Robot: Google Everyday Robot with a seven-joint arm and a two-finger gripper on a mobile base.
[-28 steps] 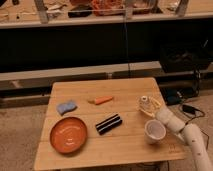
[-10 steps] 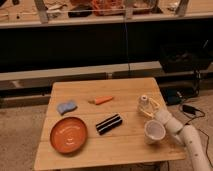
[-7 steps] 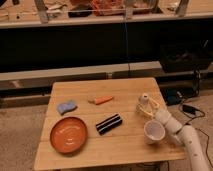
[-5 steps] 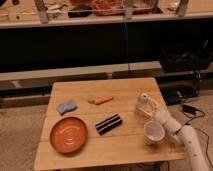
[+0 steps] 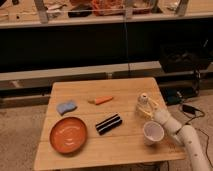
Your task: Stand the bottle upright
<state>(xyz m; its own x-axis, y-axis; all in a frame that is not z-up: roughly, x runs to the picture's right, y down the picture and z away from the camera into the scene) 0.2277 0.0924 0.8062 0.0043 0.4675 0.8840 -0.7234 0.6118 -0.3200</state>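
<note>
The bottle point(image 5: 144, 103) is standing near the right edge of the desk point(image 5: 125, 145), cap up, looking upright or close to it, with the white cup point(image 5: 152, 133) sitting just in front of it toward the near edge. The arm point(image 5: 187, 142) is reaching in from the lower right, and the hand point(image 5: 150, 112) is sitting right against the bottle's lower right side, between the bottle and the cup; it is pressing so close to the clear plastic that I cannot tell whether the fingers are apart or clamped on it. The bottle is so see-through that its body is blending into the pale wood and the pale hand, and only the whitish cap and neck are standing out clearly. Further left, things are lying well apart from all this: an orange carrot point(image 5: 101, 100) is lying near the middle of the desk toward the far side, a blue sponge point(image 5: 66, 106) is resting nearer the left edge, an orange bowl point(image 5: 68, 135) is sitting at the front left, and a black striped bar point(image 5: 108, 124) is lying at a slant just right of the bowl. Behind the desk a dark shelf unit point(image 5: 100, 45) is running across the room.
</note>
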